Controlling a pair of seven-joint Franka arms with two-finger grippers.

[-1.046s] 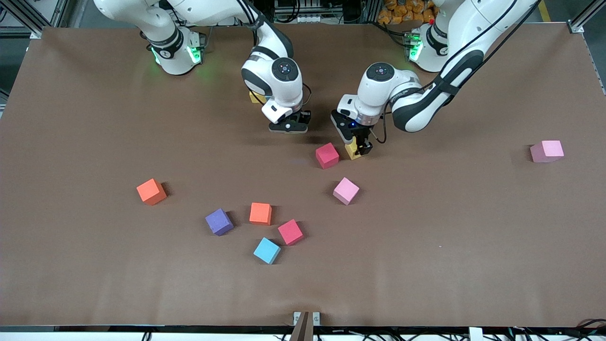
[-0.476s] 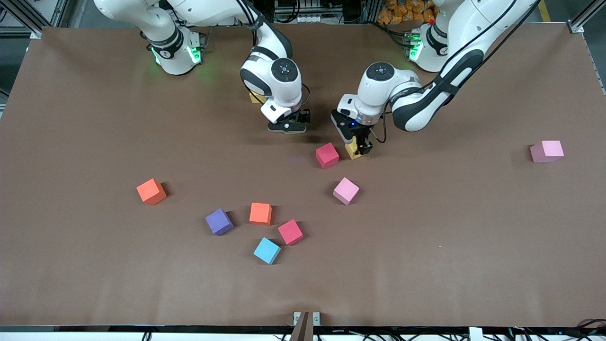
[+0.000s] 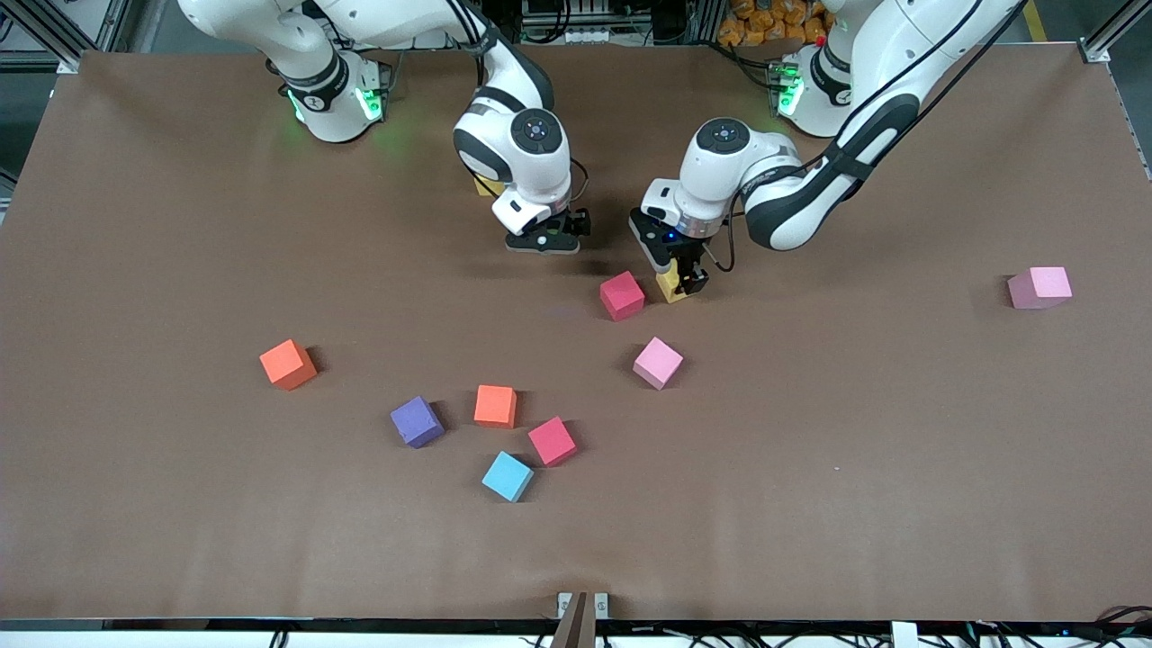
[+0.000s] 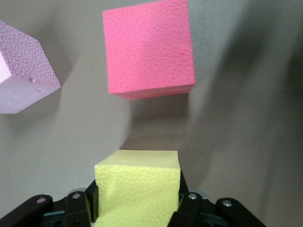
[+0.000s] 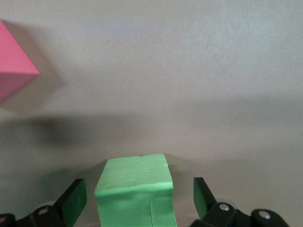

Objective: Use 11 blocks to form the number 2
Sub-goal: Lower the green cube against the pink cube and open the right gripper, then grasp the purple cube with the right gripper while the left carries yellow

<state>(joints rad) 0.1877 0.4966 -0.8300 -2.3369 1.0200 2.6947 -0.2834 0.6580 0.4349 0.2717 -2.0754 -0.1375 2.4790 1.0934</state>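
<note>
Covering the whole scene is the brown paper-topped desk [image 3: 810, 504], and I place everything against the red foam cube [image 3: 622, 295] near its middle. My left arm reaches down from its base to a spot just beside that red cube, toward the left arm's end of the desk; my right arm comes down farther from the front camera than the red cube, toward the right arm's end.

My left gripper [image 3: 686, 281] is clamped on a yellow foam cube [image 4: 137, 189], one finger [image 4: 78, 208] on each side, and the cube sits just beside the red one, a narrow gap between them. My right gripper [image 3: 545, 241] has its fingers [image 5: 73, 201] spread wide apart, with a green foam cube [image 5: 135, 194] between them and clear of both; from the front view my wrist hides that cube.

The other cubes lie scattered, no digit formed. A pink cube [image 3: 658, 362] is nearer the front camera than the red cube. Nearer still sit a second red cube [image 3: 552, 440], an orange cube [image 3: 495, 405], a purple cube [image 3: 417, 421] and a light blue cube [image 3: 508, 476]. Another orange cube [image 3: 288, 364] lies toward the right arm's end, a pale pink cube [image 3: 1039, 287] well apart toward the left arm's end. A second yellow cube [image 3: 486, 187] peeks out by my right arm.
</note>
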